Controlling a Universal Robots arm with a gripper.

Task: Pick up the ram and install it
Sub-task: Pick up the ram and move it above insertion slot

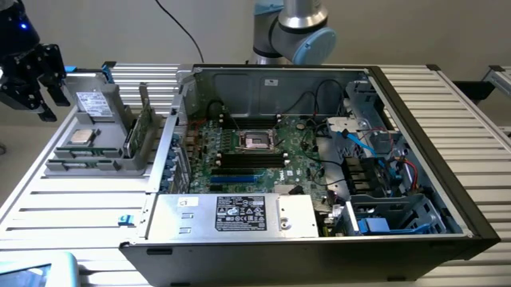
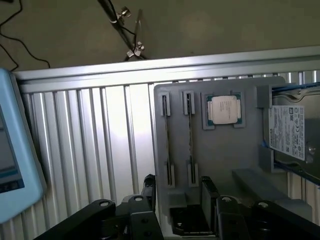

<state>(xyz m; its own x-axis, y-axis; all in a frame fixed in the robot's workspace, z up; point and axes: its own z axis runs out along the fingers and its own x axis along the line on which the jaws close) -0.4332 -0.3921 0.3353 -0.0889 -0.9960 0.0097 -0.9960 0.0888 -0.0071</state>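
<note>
Ram [image 1: 137,134] stands on edge in grey holder [image 1: 80,169], near the tool [image 1: 52,107], jaws apart.

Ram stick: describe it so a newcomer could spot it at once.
On the exterior view's left of the open computer case sits a grey holder tray. The ram stands on edge there, a thin green strip, unlike the square silver processor and labelled drive.

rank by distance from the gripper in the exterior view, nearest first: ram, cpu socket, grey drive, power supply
1. grey drive, beside the gripper
2. ram, upright in the grey holder
3. cpu socket, mid-motherboard
4. power supply, nearest the camera
</note>
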